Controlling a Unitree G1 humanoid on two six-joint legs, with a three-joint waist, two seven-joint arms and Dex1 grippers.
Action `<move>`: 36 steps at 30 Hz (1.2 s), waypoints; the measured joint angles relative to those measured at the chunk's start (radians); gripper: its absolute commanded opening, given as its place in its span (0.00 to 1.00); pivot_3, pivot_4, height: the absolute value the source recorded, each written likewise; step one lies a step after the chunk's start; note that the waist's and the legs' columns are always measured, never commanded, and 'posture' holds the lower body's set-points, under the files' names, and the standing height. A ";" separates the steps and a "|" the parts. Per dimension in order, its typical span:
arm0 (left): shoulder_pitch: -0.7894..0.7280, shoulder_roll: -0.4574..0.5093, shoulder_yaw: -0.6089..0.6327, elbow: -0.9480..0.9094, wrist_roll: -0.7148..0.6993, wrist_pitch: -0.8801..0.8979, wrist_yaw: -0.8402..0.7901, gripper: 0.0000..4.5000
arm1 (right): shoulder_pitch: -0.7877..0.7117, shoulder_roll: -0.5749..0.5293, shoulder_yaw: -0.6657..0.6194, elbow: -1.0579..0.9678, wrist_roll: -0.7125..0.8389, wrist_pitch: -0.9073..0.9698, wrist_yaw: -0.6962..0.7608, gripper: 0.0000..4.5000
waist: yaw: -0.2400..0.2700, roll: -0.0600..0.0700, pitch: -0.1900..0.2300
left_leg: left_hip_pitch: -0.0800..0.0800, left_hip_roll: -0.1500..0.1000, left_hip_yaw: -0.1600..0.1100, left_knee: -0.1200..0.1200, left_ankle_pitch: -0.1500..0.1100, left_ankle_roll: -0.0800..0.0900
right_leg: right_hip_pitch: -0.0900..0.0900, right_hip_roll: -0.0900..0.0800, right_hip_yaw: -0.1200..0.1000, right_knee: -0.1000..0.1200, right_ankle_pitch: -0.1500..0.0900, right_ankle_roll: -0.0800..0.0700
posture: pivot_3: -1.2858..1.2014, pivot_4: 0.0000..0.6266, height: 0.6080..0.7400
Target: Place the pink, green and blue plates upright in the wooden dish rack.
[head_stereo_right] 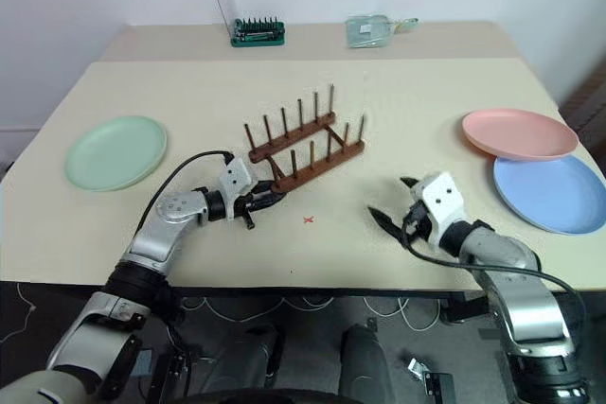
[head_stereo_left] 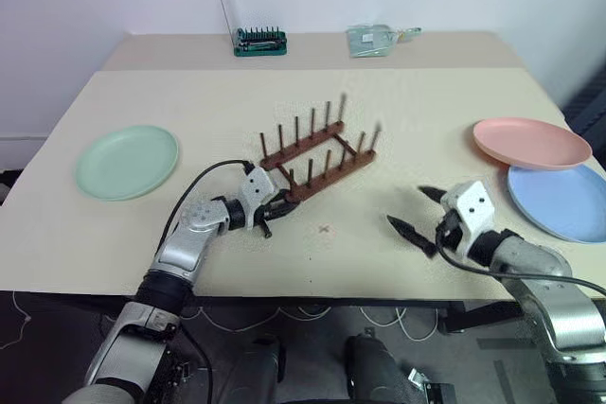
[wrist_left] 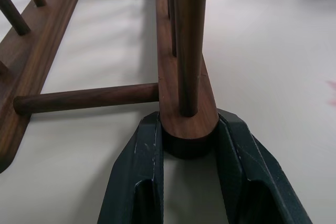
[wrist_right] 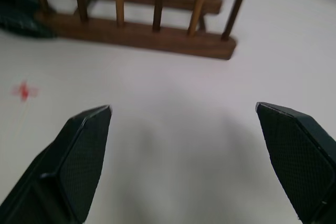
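A dark reddish-brown wooden dish rack (head_stereo_left: 317,158) is sitting on a beige table (head_stereo_left: 426,92), with mint green (head_stereo_left: 127,161), salmon pink (head_stereo_left: 530,142) and light blue (head_stereo_left: 559,201) plates showing plain, unpatterned.

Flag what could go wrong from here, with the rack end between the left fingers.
The left gripper pinches only the rounded end of one rail of the wooden dish rack; dragging it could pivot or tip the rack. The pink plate overlaps the blue plate, so lifting either may disturb the other.

Blue plate (head_stereo_left: 559,201): far edge tucked under the pink plate (head_stereo_left: 530,142). Dish rack (wrist_left: 173,98): peg tops cropped in the left wrist view.
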 measured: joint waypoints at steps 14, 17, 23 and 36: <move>-0.176 -0.030 -0.025 0.268 0.028 -0.127 -0.122 0.90 | 0.015 0.002 0.005 -0.062 -0.004 0.016 -0.024 1.00 | -0.002 -0.001 0.001 | 0.000 0.000 0.000 0.000 0.000 0.001 | 0.000 0.000 0.000 0.000 0.000 0.001 | 0.52 0.24 1.00; -0.139 0.012 -0.008 0.219 0.026 -0.122 -0.126 0.90 | 0.013 0.001 0.003 -0.069 -0.004 0.030 -0.026 1.00 | -0.013 -0.001 0.000 | 0.000 0.000 0.000 0.000 0.000 0.001 | 0.000 0.000 0.000 0.000 0.000 0.001 | 0.52 0.24 1.00; 0.025 0.102 0.043 -0.016 -0.063 0.050 -0.167 0.35 | -0.043 -0.004 0.016 -0.064 -0.019 0.067 -0.035 0.46 | -0.017 0.000 0.000 | 0.001 0.002 0.000 0.000 0.000 0.001 | -0.001 0.001 0.000 0.001 0.000 0.000 | 0.52 0.24 1.00; 0.072 -0.027 -0.076 -0.202 0.017 0.173 -0.022 0.01 | -0.171 0.021 0.177 0.133 -0.206 0.059 -0.128 0.02 | 0.011 0.000 -0.001 | 0.000 0.000 0.000 0.001 0.000 0.001 | 0.000 0.000 0.001 0.000 0.000 0.000 | 0.52 0.24 1.00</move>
